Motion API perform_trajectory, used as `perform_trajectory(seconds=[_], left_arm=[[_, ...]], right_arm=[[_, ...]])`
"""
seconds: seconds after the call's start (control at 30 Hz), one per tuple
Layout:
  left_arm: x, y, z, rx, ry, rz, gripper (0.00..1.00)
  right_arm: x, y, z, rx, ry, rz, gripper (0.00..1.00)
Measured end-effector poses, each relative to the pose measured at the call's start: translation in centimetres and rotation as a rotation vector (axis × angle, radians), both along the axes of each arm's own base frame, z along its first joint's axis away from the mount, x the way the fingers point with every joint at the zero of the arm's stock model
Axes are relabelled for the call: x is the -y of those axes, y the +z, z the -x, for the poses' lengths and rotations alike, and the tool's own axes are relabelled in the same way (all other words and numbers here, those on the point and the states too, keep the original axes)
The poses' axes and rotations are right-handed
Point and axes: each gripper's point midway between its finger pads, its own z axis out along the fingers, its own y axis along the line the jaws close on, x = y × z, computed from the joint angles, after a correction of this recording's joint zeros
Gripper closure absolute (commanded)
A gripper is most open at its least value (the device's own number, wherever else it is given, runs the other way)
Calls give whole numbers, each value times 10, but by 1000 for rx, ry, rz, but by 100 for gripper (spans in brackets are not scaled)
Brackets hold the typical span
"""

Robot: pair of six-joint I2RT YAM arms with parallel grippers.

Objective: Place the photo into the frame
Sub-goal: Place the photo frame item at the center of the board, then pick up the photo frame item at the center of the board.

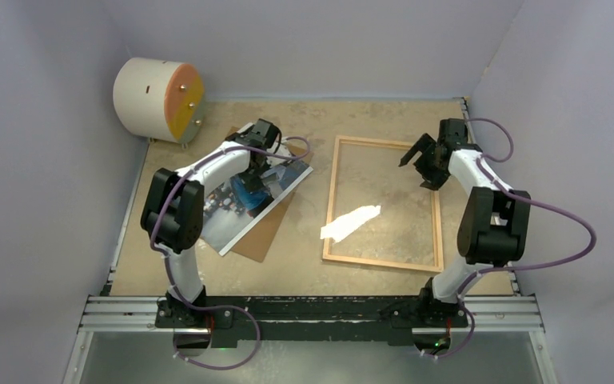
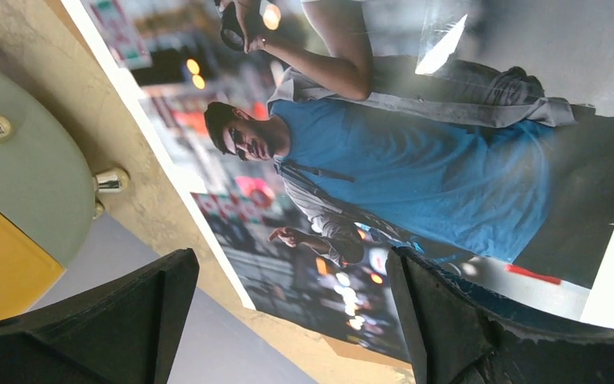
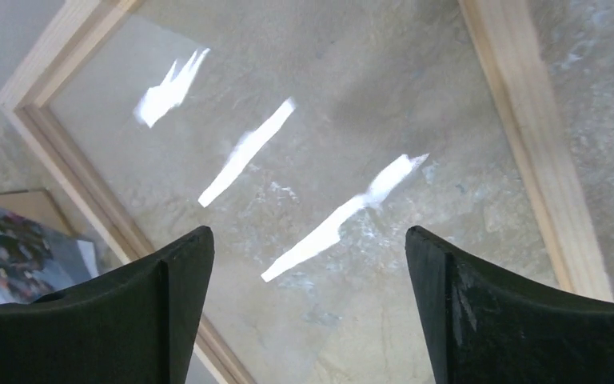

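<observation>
The photo (image 1: 240, 210), a glossy print of a man in a blue shirt with a white border, lies face up and askew on the left of the table. My left gripper (image 1: 257, 178) hovers open above the photo's far end. In the left wrist view the photo (image 2: 416, 160) fills the space between and beyond the spread black fingers, and my left gripper (image 2: 288, 264) holds nothing. The frame (image 1: 329, 200), thin light wood with a clear pane, lies flat at centre right. My right gripper (image 1: 417, 170) hangs open over the frame's far right part. In the right wrist view my right gripper (image 3: 308, 236) is empty above the pane, with the wooden rail (image 3: 528, 136) beside it.
A brown backing sheet (image 1: 268, 232) lies under the photo and sticks out at its near right side. A white cylinder with a yellow-orange face and metal knobs (image 1: 158, 98) stands in the far left corner. Grey walls close in the table on three sides.
</observation>
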Motion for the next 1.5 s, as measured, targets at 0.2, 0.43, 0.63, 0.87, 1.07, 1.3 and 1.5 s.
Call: perform_trajectory(seconds=[0.2,0.43,0.63,0.87,1.07,1.3,1.5], left_arm=[[4,8,-12,36,-8,3,5],[24,19,-56,114,-2,42,5],[45,8,-90,142,11,85,5],[71,-10,-105,141,-4,130,5],[86,-18,-107,149,-30,144,5],[94,-34,-105,142,-45,132,6],[103,-34,-102,154,-67,116,6]], right_arm=[[3,3,25,5,-38,21,1],[-26,-14,85,-23,-24,-90,1],[-72,-34,125,-90,62,-213,2],[-110,-44,132,-64,94,-333,11],[-124,-42,117,89,44,-457,15],[-132,-40,99,224,-6,-563,22],[-134,-37,94,315,-41,-643,25]])
